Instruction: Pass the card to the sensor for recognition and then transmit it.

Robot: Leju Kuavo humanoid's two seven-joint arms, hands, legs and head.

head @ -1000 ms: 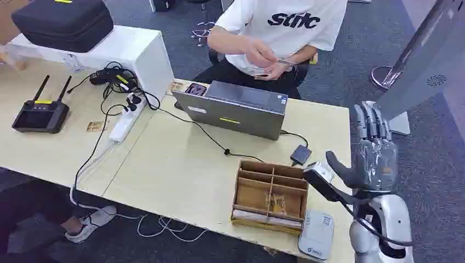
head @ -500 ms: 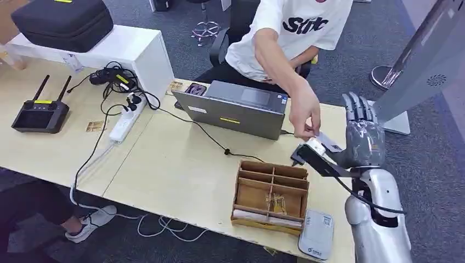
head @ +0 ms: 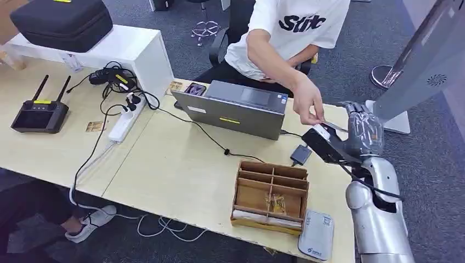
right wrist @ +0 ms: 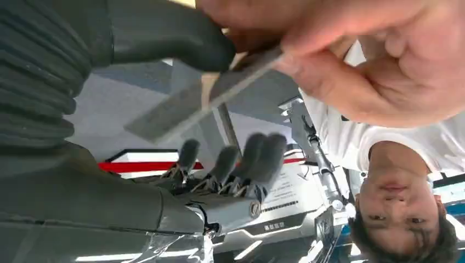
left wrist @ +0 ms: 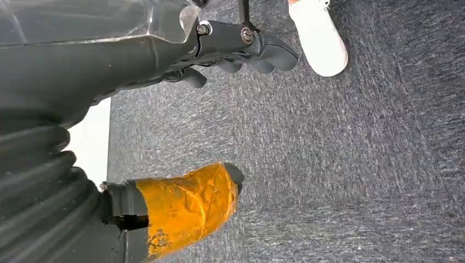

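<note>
From the head view, a person's hand [head: 308,102] holds the card [head: 333,126] out over the surface [head: 181,164] to the raised right hand [head: 362,134]; the handover is under way. The left wrist view shows the left hand [left wrist: 241,52] hanging over the floor, fingers loosely curled, holding nothing. The right wrist view shows the card between thumb [right wrist: 164,33] and spread fingers [right wrist: 257,159], not yet gripped; the next move calls for closing on it, then carrying it to the sensor.

Bright even light, blurred wrist close-ups

Left hand [left wrist: 219,49] with orange-taped thumb [left wrist: 186,205] above grey carpet [left wrist: 356,164], white shoe [left wrist: 318,35] nearby.
</note>
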